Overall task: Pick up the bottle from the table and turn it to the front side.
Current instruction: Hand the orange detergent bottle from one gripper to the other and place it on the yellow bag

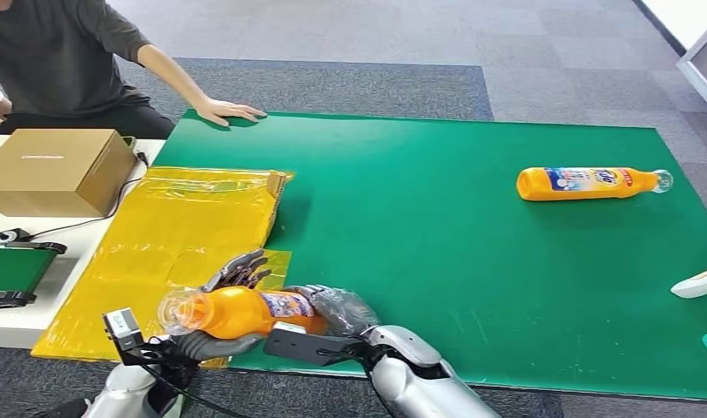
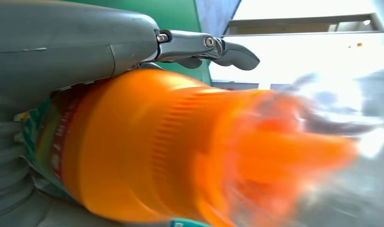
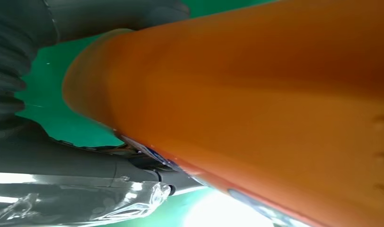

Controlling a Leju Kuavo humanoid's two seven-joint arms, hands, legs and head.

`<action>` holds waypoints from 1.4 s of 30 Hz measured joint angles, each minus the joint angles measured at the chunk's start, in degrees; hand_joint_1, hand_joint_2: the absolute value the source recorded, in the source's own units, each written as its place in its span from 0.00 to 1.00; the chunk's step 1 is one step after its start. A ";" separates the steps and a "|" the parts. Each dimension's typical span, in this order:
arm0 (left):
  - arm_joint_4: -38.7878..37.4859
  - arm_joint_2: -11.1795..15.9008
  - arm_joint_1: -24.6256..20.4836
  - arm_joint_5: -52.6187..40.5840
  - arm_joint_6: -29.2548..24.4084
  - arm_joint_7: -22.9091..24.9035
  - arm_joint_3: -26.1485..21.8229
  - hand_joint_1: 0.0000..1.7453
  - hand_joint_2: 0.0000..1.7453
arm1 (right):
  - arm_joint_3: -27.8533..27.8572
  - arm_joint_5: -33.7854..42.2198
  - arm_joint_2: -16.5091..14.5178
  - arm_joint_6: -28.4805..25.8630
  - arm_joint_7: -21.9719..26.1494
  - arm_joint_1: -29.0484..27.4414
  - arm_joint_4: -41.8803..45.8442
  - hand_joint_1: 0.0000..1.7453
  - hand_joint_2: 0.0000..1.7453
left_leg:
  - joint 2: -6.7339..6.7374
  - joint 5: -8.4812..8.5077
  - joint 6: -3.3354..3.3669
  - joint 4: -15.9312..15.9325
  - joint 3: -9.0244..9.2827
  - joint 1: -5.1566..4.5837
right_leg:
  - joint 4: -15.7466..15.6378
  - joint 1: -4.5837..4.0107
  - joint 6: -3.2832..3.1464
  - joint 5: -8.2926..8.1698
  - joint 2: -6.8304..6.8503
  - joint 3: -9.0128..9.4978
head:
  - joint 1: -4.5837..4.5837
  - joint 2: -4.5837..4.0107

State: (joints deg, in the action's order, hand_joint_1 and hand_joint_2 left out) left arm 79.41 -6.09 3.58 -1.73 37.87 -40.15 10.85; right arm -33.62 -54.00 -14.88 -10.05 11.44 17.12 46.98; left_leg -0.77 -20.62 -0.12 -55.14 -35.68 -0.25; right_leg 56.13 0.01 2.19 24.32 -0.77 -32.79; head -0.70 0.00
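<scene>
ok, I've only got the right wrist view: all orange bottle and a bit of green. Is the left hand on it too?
Observer: Yes. The left hand holds the bottle at its neck end, and the right hand grips the base end.
Operator: Which way is the cap pointing?
Observer: Toward the robot's left. The clear cap is over the yellow plastic sheet.
Operator: Anything else on the mat?
Observer: A second bottle lies on its side on the green mat, far right. A person's hand rests on the far edge.

Glossy orange plastic bottle (image 1: 237, 312); matt green table (image 1: 437, 252).
</scene>
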 joint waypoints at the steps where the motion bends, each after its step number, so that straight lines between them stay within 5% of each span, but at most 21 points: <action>1: 0.40 0.25 0.04 -0.01 -0.40 -0.01 0.26 0.32 1.00 | 0.03 -0.05 -0.09 -0.13 0.02 0.20 -0.64 1.00 1.00 | 0.00 0.00 0.00 0.00 0.00 0.00 | 0.00 0.00 0.00 0.00 0.00 0.00 | -0.01 0.00; 3: 1.07 0.68 0.15 -0.10 -1.47 -0.01 0.71 0.81 1.00 | 0.09 -0.07 -0.25 -0.23 0.01 0.58 -1.65 1.00 1.00 | 0.00 0.00 0.00 0.00 0.00 0.00 | 0.00 0.00 0.00 0.00 0.00 -0.01 | -0.01 0.00; 4: 1.34 0.87 0.25 -0.28 -2.17 -0.01 0.91 0.99 1.00 | 0.14 -0.08 -0.32 -0.30 -0.03 0.73 -2.03 1.00 1.00 | 0.00 0.00 0.00 0.00 0.00 0.00 | 0.00 0.00 0.00 0.00 0.00 -0.01 | -0.01 0.00; 6: 1.73 1.17 0.46 -1.02 -3.94 -0.01 1.29 1.00 1.00 | 0.35 -0.10 -0.43 -0.45 -0.23 0.92 -2.67 0.91 1.00 | 0.00 0.00 0.00 0.00 0.00 0.00 | 0.00 0.00 0.00 0.00 0.00 0.00 | -0.01 -0.01; 10: 1.88 1.50 0.69 -4.03 -8.69 -0.15 2.13 1.00 1.00 | 0.94 -0.47 -0.55 -0.61 -0.47 1.09 -3.18 0.12 1.00 | 0.00 -0.01 0.00 0.00 0.01 0.00 | -0.01 0.00 0.00 0.01 0.00 0.01 | 0.00 0.00; 12: 1.88 1.51 0.57 -6.32 -11.82 -0.40 2.43 1.00 1.00 | 1.20 -1.11 -0.55 -0.61 -0.60 1.05 -3.20 0.01 1.00 | 0.00 -0.01 0.00 0.00 0.03 0.00 | -0.01 0.00 0.00 0.01 0.00 0.03 | -0.01 0.00; 21: 4.85 -0.93 0.23 -21.14 -28.36 0.13 2.26 1.00 1.00 | 3.32 -4.02 -0.41 -0.70 -3.52 -0.12 -0.99 0.00 1.00 | 0.00 -0.03 -0.09 0.01 0.34 0.00 | -0.01 -0.01 -0.07 -0.01 -0.02 0.14 | 0.01 -0.01; 31: 16.73 -5.95 2.60 -43.84 -50.16 2.55 -4.42 1.00 1.00 | 11.01 -6.98 0.90 0.91 -5.26 -6.76 12.12 0.00 1.00 | 0.00 0.09 -0.06 0.01 0.11 0.01 | 0.00 0.00 -0.05 -0.08 0.00 0.06 | -0.01 -0.02; 36: 18.43 -6.08 2.44 -64.23 -58.73 14.94 -4.98 1.00 1.00 | 15.07 -7.40 1.20 1.85 -5.23 -9.77 18.74 0.00 1.00 | 0.00 0.03 -0.05 0.01 0.04 0.00 | -0.01 0.01 -0.03 -0.05 0.00 -0.03 | -0.01 0.00; 42: 15.36 -4.03 1.37 -82.06 -59.57 28.19 -5.04 1.00 1.00 | 18.58 -7.41 1.43 3.51 -4.16 -13.37 24.55 0.00 1.00 | 0.01 0.01 -0.07 0.01 0.03 0.01 | -0.01 0.00 -0.04 -0.03 -0.01 -0.07 | -0.01 0.00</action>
State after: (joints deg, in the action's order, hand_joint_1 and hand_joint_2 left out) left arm 94.76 -10.11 4.95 -83.79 -21.70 -11.95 5.81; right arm -15.04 -61.41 -13.45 -6.54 7.27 3.75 71.53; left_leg -0.76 -20.61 -0.20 -55.13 -35.65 -0.24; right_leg 56.12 0.02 2.15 24.29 -0.79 -32.85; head -0.72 0.00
